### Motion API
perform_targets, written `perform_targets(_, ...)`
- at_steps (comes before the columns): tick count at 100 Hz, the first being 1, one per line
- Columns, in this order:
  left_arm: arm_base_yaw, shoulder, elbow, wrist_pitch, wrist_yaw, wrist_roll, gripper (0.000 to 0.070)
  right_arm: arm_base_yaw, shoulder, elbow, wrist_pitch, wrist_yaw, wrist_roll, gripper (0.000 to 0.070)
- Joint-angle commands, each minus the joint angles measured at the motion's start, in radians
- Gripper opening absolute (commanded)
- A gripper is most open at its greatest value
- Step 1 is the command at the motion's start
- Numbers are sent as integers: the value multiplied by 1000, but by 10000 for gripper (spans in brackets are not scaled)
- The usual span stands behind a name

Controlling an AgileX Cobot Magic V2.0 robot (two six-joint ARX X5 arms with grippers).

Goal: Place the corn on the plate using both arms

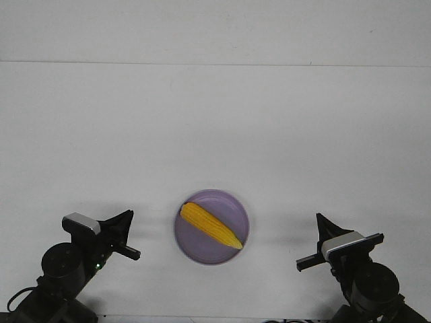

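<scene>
The yellow-orange corn (pixel 210 227) lies diagonally inside the lavender plate (pixel 232 205), its pale tip pointing toward the near right rim. Nothing holds it. My left gripper (pixel 125 217) sits low at the near left, well apart from the plate, its black fingers drawn together into a point with nothing between them. My right gripper (pixel 320 219) mirrors it at the near right, also closed to a point and empty. Both stand roughly a plate's width from the plate's rim.
The white table (pixel 215 121) stretches behind the plate to a far edge with a pale wall beyond. The black arm bases occupy the near corners, left base (pixel 62 266) and right base (pixel 374 286).
</scene>
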Motion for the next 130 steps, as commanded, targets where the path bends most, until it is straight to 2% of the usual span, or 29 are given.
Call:
perform_targets(1, -5, 0, 4, 10, -5, 6, 16, 7, 3, 5, 9, 5, 18, 2)
perform_targets(38, -5, -1, 4, 10, -6, 9, 16, 7, 3, 5, 9, 4, 18, 2)
perform_targets(50, 16, -20, -2, 11, -53, 159, 15, 7, 3, 5, 9, 4, 18, 2)
perform_targets(56, 62, -48, -33, 37, -47, 227, 16, 7, 3, 5, 9, 4, 18, 2)
perform_targets(71, 246, -177, -212, 170, -23, 308, 16, 7, 3, 5, 9, 4, 18, 2)
perform_targets(83, 381, -292, -336, 201, -19, 317, 16, 7, 3, 5, 9, 4, 18, 2)
perform_targets(93, 444, -361, -400, 201, -20, 317, 16, 7, 3, 5, 9, 5, 18, 2)
perform_targets(118, 475, -382, -487, 281, -25, 323, 16, 7, 3, 5, 10, 5, 18, 2)
perform_targets(130, 477, -382, -486, 276, -24, 320, 15, 7, 3, 5, 10, 5, 18, 2)
